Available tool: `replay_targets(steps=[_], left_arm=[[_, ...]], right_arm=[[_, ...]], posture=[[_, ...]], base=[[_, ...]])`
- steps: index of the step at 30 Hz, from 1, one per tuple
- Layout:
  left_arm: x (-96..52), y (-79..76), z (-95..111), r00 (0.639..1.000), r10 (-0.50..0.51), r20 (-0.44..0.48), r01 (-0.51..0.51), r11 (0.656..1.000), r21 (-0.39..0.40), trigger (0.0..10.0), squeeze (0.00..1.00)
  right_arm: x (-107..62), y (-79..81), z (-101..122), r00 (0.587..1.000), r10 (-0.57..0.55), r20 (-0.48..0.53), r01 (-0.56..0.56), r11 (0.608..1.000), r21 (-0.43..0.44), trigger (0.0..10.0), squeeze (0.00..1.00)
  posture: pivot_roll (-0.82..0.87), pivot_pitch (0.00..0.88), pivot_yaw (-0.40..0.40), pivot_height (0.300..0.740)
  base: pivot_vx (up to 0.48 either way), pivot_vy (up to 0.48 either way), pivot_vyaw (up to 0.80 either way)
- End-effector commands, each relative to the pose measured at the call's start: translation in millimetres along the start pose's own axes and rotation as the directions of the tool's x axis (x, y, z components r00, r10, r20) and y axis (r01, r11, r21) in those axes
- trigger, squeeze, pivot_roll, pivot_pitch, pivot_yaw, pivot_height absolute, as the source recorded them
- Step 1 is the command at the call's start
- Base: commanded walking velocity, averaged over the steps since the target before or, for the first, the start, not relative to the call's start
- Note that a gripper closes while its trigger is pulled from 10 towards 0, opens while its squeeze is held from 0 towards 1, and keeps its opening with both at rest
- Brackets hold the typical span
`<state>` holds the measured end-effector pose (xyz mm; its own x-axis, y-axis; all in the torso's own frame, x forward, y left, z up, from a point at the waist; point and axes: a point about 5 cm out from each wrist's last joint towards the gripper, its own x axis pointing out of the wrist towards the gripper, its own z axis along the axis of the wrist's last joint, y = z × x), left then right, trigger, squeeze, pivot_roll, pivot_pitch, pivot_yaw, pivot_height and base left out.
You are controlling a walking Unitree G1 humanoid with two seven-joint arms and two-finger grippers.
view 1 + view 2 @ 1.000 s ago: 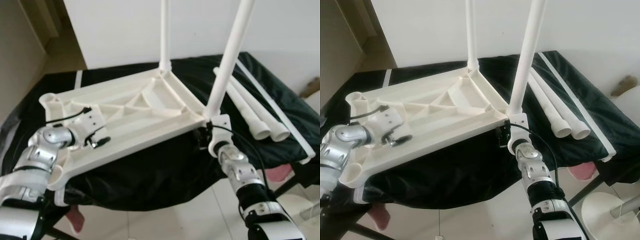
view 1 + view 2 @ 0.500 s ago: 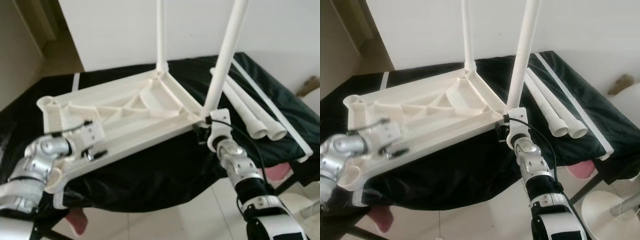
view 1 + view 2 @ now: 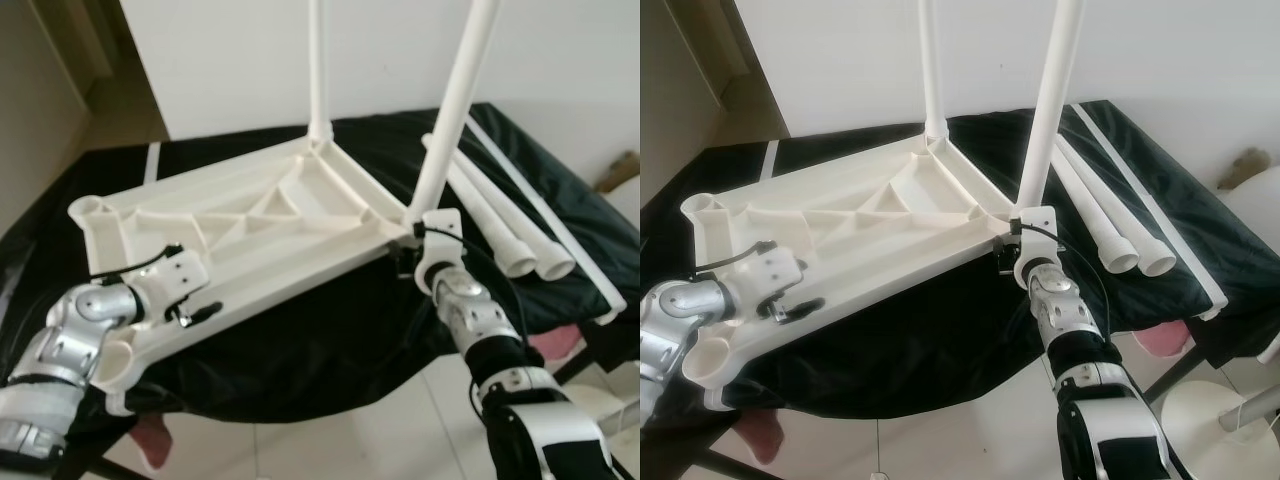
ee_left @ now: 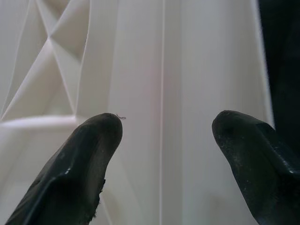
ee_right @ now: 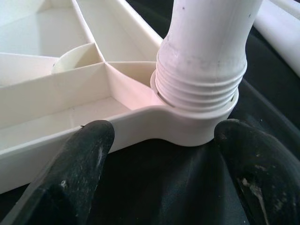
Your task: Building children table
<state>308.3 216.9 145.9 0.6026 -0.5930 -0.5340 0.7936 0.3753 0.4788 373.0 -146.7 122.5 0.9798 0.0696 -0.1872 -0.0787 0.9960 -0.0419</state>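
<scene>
A white plastic tabletop (image 3: 250,235) lies upside down on a black cloth. Two white legs stand screwed into it, one at the far corner (image 3: 318,70) and one at the near right corner (image 3: 455,110). Two loose legs (image 3: 490,215) lie on the cloth to the right. My left gripper (image 3: 195,312) is open over the tabletop's near left rim (image 4: 164,93), its fingertips (image 4: 93,140) spread just above the plastic. My right gripper (image 3: 408,262) is open at the near right corner. Its fingertips (image 5: 84,154) flank the socket (image 5: 187,131) under that leg's threaded end (image 5: 201,61).
Two empty leg sockets sit at the tabletop's left corners (image 3: 88,210) (image 3: 115,365). A long white strip (image 3: 560,225) lies along the cloth's right edge. A pink object (image 3: 560,345) and a round white stool (image 3: 1210,415) stand on the tiled floor at the right.
My left gripper has slid a little toward the tabletop's near edge. My right gripper has stayed at the near right corner. The whole view has shifted slightly.
</scene>
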Motion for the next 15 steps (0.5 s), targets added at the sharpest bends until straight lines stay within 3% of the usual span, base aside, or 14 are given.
replay_targets(steps=[1,7,10,15], left_arm=[[5.9,-20.2,6.9,0.974,-0.222,0.041,0.222,0.975,-0.008,10.0,0.0],[16.9,-42.6,31.9,0.944,-0.29,0.158,0.297,0.955,-0.019,10.0,0.0],[23.7,-61.6,60.0,0.906,-0.333,0.262,0.349,0.937,-0.015,10.0,0.0],[29.3,-75.6,77.9,0.873,-0.362,0.325,0.389,0.921,-0.019,10.0,0.0]], right_arm=[[2.6,7.5,0.3,1.0,0.026,-0.007,-0.026,1.0,0.012,10.0,0.0],[6.3,14.5,-2.8,0.998,0.048,-0.032,-0.048,0.999,0.009,10.0,0.0],[8.3,19.5,-6.9,0.997,0.061,-0.054,-0.061,0.998,0.008,10.0,0.0],[9.1,23.6,-9.6,0.996,0.068,-0.065,-0.068,0.998,0.007,10.0,0.0]], posture=[[0.06,0.0,0.037,0.74],[0.06,0.0,0.034,0.74],[0.07,0.0,0.033,0.74],[0.07,0.0,0.035,0.74]], base=[[0.0,0.0,0.0],[0.0,0.0,0.0],[0.0,0.0,0.0],[0.0,0.0,0.0]])
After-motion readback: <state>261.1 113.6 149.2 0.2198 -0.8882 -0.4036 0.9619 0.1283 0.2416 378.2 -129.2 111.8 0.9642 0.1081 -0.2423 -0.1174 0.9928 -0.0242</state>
